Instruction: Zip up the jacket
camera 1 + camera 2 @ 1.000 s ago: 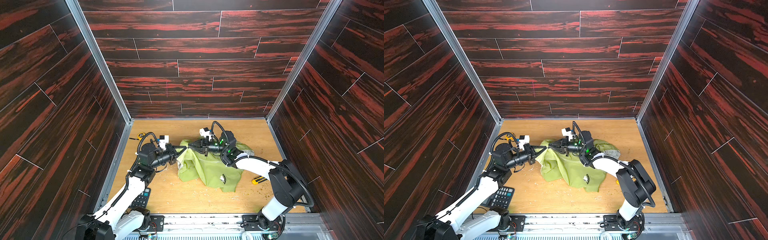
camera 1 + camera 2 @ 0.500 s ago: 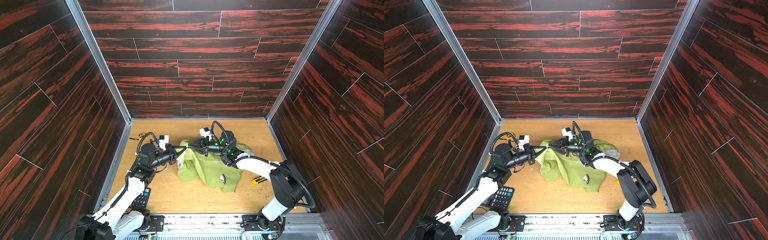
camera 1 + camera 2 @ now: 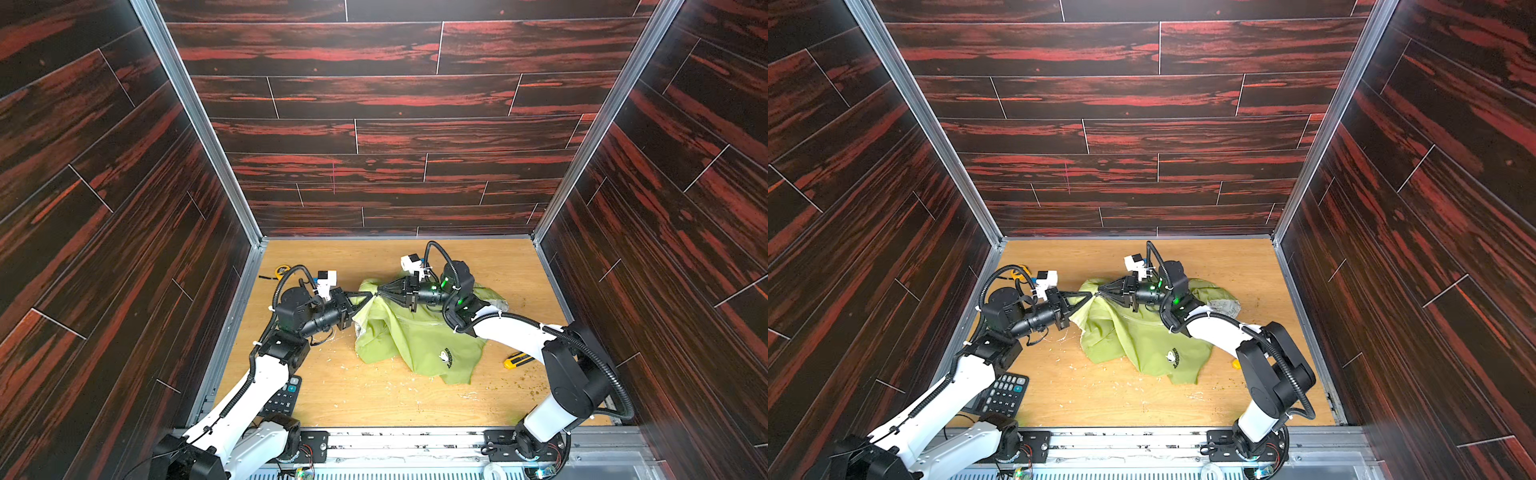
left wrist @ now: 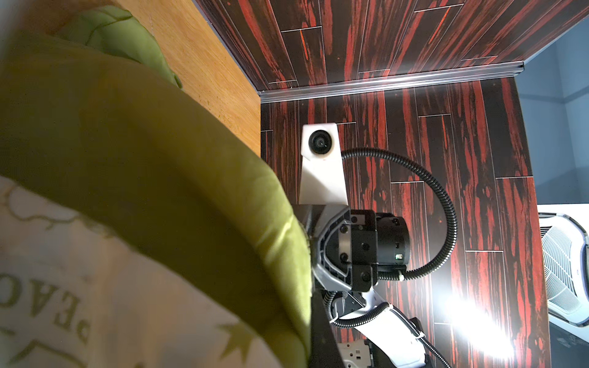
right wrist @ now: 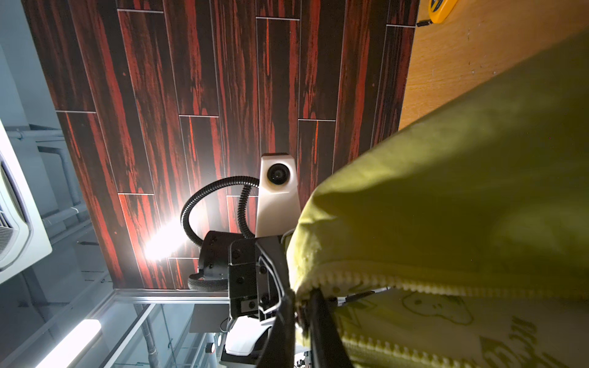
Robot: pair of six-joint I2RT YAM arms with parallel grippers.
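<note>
The lime-green jacket (image 3: pixel 415 336) (image 3: pixel 1142 332) lies crumpled on the wooden floor, with one corner pulled up into a peak. Both grippers meet nose to nose at that peak. My left gripper (image 3: pixel 368 296) (image 3: pixel 1088 294) is shut on the jacket's edge; in the left wrist view green fabric (image 4: pixel 159 159) and white printed lining (image 4: pixel 95 286) fill the frame beside its dark finger (image 4: pixel 322 334). My right gripper (image 3: pixel 380 293) (image 5: pixel 301 318) is shut on the end of the zipper (image 5: pixel 382 282), whose two tooth rows spread apart away from the fingers. A small chest logo (image 3: pixel 446 357) faces up.
A black calculator (image 3: pixel 282 399) (image 3: pixel 1003 392) lies under the left arm. A yellow utility knife (image 3: pixel 515 359) rests by the right arm. A yellow tape measure (image 3: pixel 282 271) (image 5: pixel 441 9) sits at the back left. Dark wood-pattern walls close in three sides.
</note>
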